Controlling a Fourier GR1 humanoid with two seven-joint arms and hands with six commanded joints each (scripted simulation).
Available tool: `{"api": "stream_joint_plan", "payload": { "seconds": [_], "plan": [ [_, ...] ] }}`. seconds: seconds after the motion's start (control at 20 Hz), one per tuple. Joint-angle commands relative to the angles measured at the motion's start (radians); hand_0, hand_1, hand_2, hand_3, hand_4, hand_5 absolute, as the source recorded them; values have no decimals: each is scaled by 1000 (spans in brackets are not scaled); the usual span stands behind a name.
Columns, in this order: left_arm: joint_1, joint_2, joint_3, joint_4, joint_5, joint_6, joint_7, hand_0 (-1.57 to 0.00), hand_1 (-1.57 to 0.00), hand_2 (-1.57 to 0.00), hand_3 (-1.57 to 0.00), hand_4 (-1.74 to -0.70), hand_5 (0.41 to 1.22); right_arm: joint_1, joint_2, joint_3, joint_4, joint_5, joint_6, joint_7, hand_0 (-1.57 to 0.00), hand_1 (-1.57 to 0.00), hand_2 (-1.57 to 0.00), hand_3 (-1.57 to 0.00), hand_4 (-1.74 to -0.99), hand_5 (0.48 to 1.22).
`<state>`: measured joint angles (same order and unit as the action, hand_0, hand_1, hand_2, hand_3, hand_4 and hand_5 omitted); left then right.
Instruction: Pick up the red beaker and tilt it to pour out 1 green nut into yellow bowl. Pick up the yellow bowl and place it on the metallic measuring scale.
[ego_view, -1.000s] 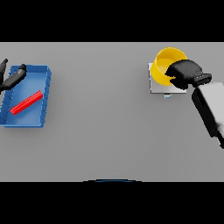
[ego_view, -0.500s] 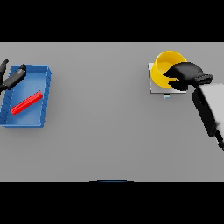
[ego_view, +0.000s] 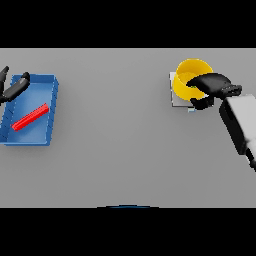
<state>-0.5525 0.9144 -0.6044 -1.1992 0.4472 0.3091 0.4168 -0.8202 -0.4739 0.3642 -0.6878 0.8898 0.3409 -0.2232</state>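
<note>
The right robot hand (ego_view: 212, 86) is curled over the near rim of the yellow bowl (ego_view: 189, 76), fingers over the edge and thumb opened away below, so it is letting go of the bowl. Compared with a second ago, the bowl and hand have shifted only a little; the bowl now sits on the scale (ego_view: 175, 95), whose pale corner shows at its left side. I judge that the placing is nearly finished and only the release remains. A small green spot, probably the nut, shows inside the bowl beside the fingers. The left robot hand (ego_view: 14, 88) rests with fingers apart at the blue tray (ego_view: 49, 116), which holds a red bar (ego_view: 30, 117), on the counter (ego_view: 115, 135).
</note>
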Motion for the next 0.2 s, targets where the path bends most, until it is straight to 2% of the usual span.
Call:
{"api": "stream_joint_plan", "payload": {
  "seconds": [0.0,0.15],
  "plan": [
    [7,0,-1,-8,2,3,-2,1,1,1,1,-722,697,1,-8,-3,6,-3,11,-2,-77,-124,-202,-352,-1431,799],
    [5,1,-7,-10,-5,3,3,1,1,1,1,-720,693,16,-12,-6,-14,-9,27,20,-39,-63,-103,-272,-1410,759]
  ]
}}
